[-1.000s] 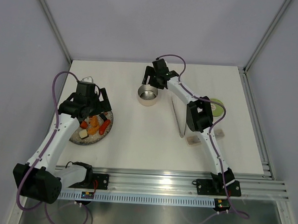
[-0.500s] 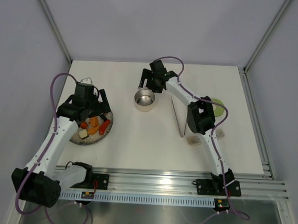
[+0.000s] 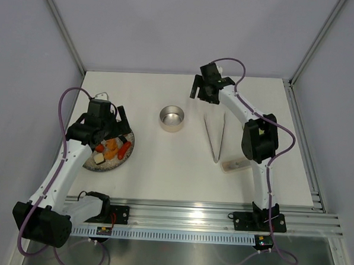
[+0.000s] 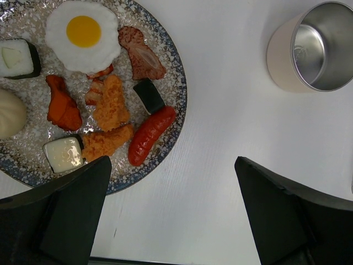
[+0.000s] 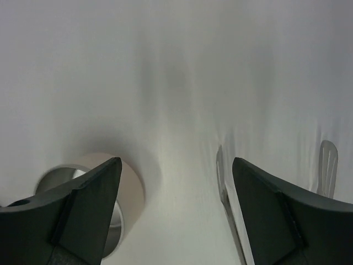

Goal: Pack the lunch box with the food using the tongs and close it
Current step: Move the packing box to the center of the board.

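The lunch box (image 3: 172, 118), a small round steel tin, stands empty mid-table; it also shows in the left wrist view (image 4: 314, 47) and at the lower left of the right wrist view (image 5: 131, 190). The tongs (image 3: 215, 137) lie right of it in a narrow V, their two tips (image 5: 221, 165) pointing away from me. The food (image 3: 111, 149) sits on a speckled plate (image 3: 90, 162) at the left: a fried egg (image 4: 83, 33), a red sausage (image 4: 151, 135), orange chunks. My left gripper (image 3: 109, 122) (image 4: 172, 182) hovers open beside the plate. My right gripper (image 3: 201, 93) (image 5: 176, 165) hangs open beyond the tongs' tips, holding nothing.
A long translucent plastic case (image 3: 236, 165) lies right of the tongs' joined end. The plate (image 4: 165, 61) also carries rice rolls and a white bun. Grey walls close the table's far and side edges; the rail (image 3: 190, 216) with the arm bases runs along the near edge.
My right gripper has left the lunch box and swung right and back, past the tongs' tips. The lunch box slid slightly left and now stands alone. The left arm barely moved.
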Controlling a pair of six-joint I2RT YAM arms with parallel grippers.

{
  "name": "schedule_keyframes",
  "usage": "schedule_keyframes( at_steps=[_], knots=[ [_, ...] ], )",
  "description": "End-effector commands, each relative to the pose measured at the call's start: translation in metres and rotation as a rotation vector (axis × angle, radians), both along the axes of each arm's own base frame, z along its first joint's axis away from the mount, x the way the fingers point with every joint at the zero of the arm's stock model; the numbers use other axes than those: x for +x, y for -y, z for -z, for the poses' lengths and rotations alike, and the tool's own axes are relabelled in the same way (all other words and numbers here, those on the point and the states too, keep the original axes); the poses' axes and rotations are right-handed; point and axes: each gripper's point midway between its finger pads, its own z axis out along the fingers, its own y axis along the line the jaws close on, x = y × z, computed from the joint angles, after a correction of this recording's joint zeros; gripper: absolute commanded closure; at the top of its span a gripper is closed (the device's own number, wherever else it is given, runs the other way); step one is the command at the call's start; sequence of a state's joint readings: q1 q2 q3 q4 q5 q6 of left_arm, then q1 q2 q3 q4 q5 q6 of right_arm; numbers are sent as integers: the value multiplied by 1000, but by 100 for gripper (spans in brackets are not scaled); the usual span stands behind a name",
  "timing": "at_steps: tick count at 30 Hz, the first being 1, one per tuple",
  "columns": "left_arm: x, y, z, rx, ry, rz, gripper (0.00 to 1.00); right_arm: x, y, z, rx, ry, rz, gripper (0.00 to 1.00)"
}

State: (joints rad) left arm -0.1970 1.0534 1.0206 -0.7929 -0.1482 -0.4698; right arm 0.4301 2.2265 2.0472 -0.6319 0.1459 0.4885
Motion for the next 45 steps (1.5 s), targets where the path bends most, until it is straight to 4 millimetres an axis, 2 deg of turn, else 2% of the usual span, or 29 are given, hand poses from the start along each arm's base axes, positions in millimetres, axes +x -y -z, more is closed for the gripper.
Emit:
schedule_keyframes(
  at_steps=[1,6,15,27,31,33,34,35,36,37,39,40,41,42,43,44,45],
  knots=[
    [3,1,-10,-10,42,12,1,-30,3,33,-160,-81,-67,11],
    [3,0,-9,-6,43,12,1,-45,-9,54,-225,-119,-136,10],
    [1,-1,-8,-3,43,11,1,-60,-46,68,-229,-144,-241,10],
    [0,-1,-8,-3,43,14,1,-80,-112,64,-156,-133,-380,11],
    [0,0,-7,-9,42,16,1,-86,-131,50,-149,-106,-439,10],
    [0,1,-6,-8,37,18,1,-86,-130,41,-159,-90,-442,10],
    [0,1,-6,-9,37,17,1,-84,-123,41,-187,-80,-424,9],
    [0,1,-6,-10,39,17,1,-81,-120,24,-189,-39,-410,9],
    [0,0,-6,-7,39,17,1,-83,-113,25,-205,-39,-402,8],
    [-1,0,-6,-5,37,17,1,-79,-107,4,-205,10,-383,7],
    [-1,-1,-6,-3,36,15,1,-83,-94,2,-226,12,-370,6],
    [-1,-1,-6,0,37,13,1,-79,-85,-3,-232,30,-346,5],
    [-1,-1,-6,1,34,14,1,-79,-79,-19,-225,55,-335,4],
    [-1,-2,-6,1,37,12,1,-80,-73,-24,-221,61,-321,4],
    [-1,-2,-5,3,34,13,1,-82,-63,-19,-232,45,-308,4],
    [-1,-2,-5,4,34,12,1,-80,-52,-34,-213,75,-282,4],
    [-1,-3,-5,6,33,9,1,-85,-41,-25,-220,51,-270,4]
  ],
)
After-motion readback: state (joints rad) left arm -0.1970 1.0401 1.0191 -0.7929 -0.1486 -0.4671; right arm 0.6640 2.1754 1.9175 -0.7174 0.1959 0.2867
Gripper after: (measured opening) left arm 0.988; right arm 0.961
